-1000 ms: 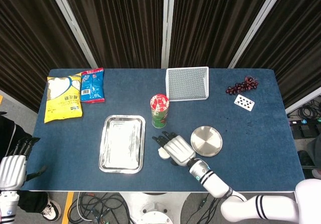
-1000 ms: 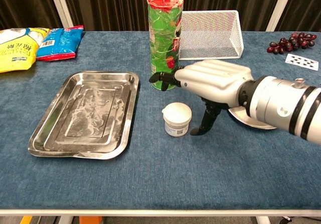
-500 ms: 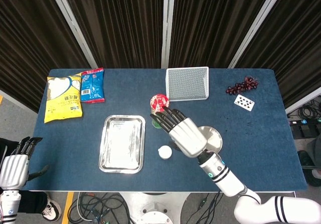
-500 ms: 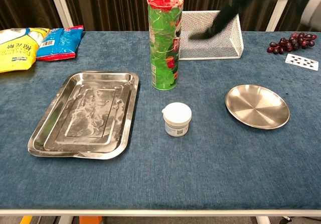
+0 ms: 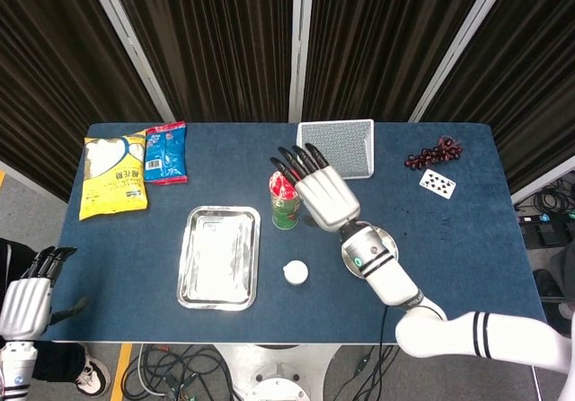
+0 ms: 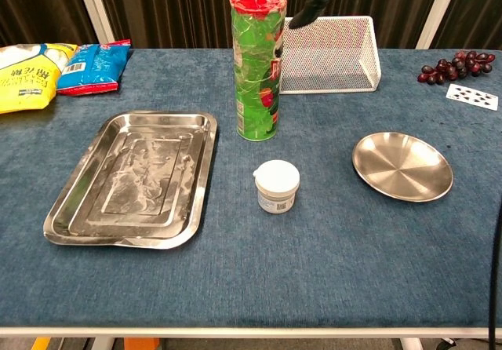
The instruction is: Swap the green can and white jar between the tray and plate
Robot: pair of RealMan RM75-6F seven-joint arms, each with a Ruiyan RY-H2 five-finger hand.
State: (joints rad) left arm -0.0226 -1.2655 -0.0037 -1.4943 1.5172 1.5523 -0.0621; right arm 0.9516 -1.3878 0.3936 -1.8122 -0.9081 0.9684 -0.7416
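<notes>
1. hovering my right hand (image 5: 323,194) above the table, fingers spread, nothing held, just at 3 o'clock of the green can (image 6: 256,67).
2. green can stands upright on the cloth, between tray (image 6: 70,216) and plate (image 6: 404,165).
3. white jar (image 6: 277,186) sits on the cloth at 6 o'clock of the can.
4. my left hand (image 5: 25,298) hangs off the table at 8 o'clock, fingers apart, empty.

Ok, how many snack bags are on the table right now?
2. The yellow bag lies at the table's far-left corner, and the blue bag lies right beside it. None seem hidden.
</notes>
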